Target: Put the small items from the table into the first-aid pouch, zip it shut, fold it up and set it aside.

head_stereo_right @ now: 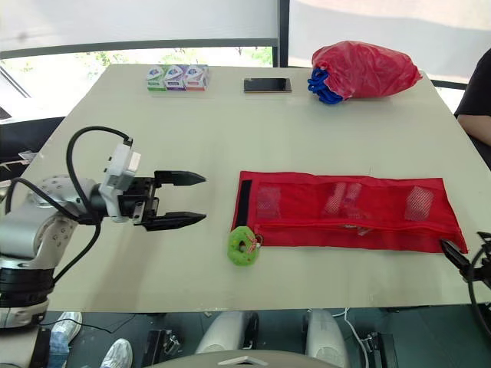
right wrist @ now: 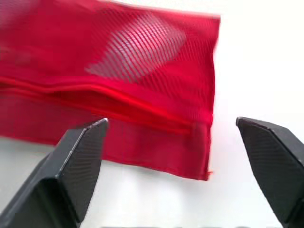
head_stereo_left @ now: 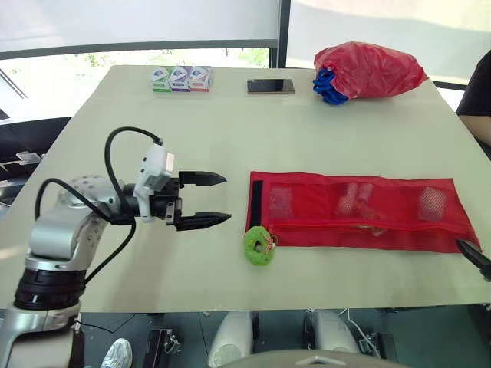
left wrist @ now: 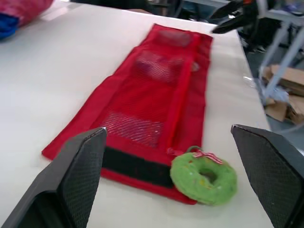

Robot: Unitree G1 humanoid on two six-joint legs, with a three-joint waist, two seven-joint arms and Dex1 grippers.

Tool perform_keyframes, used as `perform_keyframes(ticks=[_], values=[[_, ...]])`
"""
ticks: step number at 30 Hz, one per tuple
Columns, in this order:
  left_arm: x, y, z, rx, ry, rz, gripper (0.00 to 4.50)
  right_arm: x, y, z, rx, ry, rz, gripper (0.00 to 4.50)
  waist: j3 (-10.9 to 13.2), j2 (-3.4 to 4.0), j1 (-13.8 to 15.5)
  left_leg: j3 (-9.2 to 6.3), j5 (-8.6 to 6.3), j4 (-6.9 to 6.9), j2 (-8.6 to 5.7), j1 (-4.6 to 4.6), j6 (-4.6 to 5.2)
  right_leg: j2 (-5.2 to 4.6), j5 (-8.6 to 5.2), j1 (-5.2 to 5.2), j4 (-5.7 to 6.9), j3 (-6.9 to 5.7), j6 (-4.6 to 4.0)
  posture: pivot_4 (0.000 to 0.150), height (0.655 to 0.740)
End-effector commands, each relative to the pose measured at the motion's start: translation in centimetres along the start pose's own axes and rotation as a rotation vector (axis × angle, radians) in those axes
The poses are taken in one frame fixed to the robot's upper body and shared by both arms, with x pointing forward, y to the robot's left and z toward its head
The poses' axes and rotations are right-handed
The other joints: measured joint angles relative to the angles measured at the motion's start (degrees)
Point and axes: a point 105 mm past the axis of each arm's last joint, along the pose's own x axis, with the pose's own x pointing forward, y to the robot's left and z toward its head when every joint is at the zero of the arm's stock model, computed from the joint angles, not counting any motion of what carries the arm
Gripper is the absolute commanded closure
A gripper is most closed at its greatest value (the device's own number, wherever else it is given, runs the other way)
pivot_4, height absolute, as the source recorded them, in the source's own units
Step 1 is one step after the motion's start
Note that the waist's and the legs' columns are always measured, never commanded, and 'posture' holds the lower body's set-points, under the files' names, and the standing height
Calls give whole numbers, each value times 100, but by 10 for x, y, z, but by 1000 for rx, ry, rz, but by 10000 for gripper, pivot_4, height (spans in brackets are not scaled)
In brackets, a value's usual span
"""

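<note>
The red mesh first-aid pouch (head_stereo_left: pixel 360 211) lies flat and unfolded on the table, its long side running left to right. Several small pale items (head_stereo_left: pixel 354 198) show through the mesh. A green ring-shaped pull (head_stereo_left: pixel 261 245) with a striped ribbon lies at the pouch's near left corner, beside the black strip (left wrist: pixel 137 166). My left gripper (head_stereo_left: pixel 217 199) hovers open just left of the pouch, pointing at that end, with nothing between its fingers. My right gripper (right wrist: pixel 171 124) is open at the pouch's near right corner (head_stereo_right: pixel 453 245), apart from the fabric.
At the far edge of the table sit three small boxes (head_stereo_left: pixel 182 78), a phone (head_stereo_left: pixel 270 86) and a red bag with a blue bundle (head_stereo_left: pixel 368 70). A person's dark sleeve (head_stereo_left: pixel 479 100) is at the right edge. The table's front edge (head_stereo_left: pixel 230 307) is close to the pouch.
</note>
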Motion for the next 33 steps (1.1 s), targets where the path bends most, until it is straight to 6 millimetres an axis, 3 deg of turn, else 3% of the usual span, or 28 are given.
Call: perform_keyframes(ticks=[1, 6, 14, 24, 33], values=[[5, 15, -15, -94, 22, 111, 0, -9, 36, 45, -60, -149, 197, 1429, 0, 1, -20, 0, 0, -1, 0, 4, 0, 0, 0, 4, 1, 0, 0, 1500, 7400], [18, 27, -41, -334, 41, 184, 0, -9, 96, 77, -64, -264, 452, 1429, 4, -12, -46, 2, 0, -4, 10, 16, -1, 7, 0, 8, 4, 4, 0, 1500, 7400], [37, 20, -77, -526, 187, 182, 0, -7, 142, 108, -86, -384, 617, 1429, -1, -26, 18, 0, 0, -4, 6, 14, -1, 3, 0, 7, 3, 2, -1, 1500, 7400], [67, -13, -72, -821, 173, -27, 0, -2, 155, 117, -109, -420, 654, 1429, -12, -21, 19, 0, 0, -2, -5, 18, -1, -9, -1, 9, 3, 2, 0, 1500, 7400], [76, -10, -65, -993, 115, -67, 0, -2, 158, 116, -117, -430, 660, 1429, -13, -22, 10, 0, 0, -2, -8, 19, -1, -7, -1, 12, 4, 3, 0, 1500, 7400]])
